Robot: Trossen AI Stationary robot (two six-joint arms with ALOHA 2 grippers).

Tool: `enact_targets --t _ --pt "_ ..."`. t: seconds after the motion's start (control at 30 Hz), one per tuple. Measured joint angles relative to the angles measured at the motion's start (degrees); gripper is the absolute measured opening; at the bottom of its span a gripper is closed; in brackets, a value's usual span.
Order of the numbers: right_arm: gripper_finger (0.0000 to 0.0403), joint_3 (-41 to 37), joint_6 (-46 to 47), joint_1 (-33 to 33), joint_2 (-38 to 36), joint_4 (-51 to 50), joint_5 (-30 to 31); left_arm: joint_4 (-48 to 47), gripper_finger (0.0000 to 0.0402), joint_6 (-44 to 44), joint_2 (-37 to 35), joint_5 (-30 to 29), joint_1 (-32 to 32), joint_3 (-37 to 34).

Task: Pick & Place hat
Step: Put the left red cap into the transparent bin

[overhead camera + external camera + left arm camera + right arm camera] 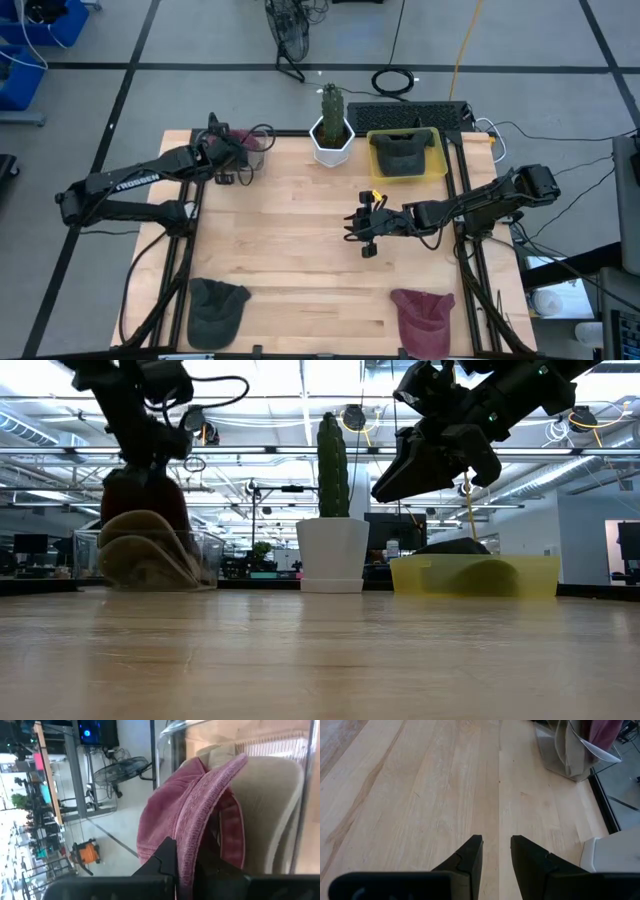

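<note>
Your left claw [182, 870] pinches the maroon hat [190, 820] by its brim, right over the clear bin [250, 150]. Your right claw [495, 852] hovers above the bare worktop [420, 795], fingers slightly parted, holding nothing.

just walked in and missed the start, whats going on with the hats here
The left pincer is shut on a maroon hat and holds it over the clear bin at the table's far left corner, where a tan hat already sits. The right pincer hangs empty over the middle of the table. A dark hat and another maroon hat lie at the near edge.
</note>
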Motion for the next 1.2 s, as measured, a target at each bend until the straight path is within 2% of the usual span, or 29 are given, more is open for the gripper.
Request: enact_targets --t 0.13,0.3,0.43,0.63,0.83,1.07,1.2 --pt "0.0089 0.00 0.00 0.00 0.00 -0.02 -0.02 5.64 0.0012 3.60 0.00 1.94 2.32 -3.55" --pt "0.0089 0.00 -0.05 0.00 0.00 -0.02 -0.01 10.82 0.0015 5.40 -0.13 7.95 4.13 -5.41" --pt "0.0089 0.02 -0.07 -0.02 0.00 -0.02 -0.02 11.11 0.0024 7.38 -0.13 10.75 4.23 -5.42" --pt "0.0089 0.00 0.20 0.00 0.00 -0.02 -0.02 8.07 0.0010 6.36 -0.13 15.47 6.67 -5.38" --pt "0.0089 0.00 0.41 0.00 0.00 -0.04 -0.04 5.66 0.0034 5.45 -0.13 16.36 10.58 -5.35" --pt "0.0089 0.00 0.28 0.00 0.00 -0.04 -0.04 6.10 0.0021 2.74 -0.13 17.73 11.30 -5.35" --pt "0.0089 0.00 0.26 0.00 0.00 -0.04 -0.04 6.07 0.0049 1.52 -0.09 17.01 11.17 -5.35"
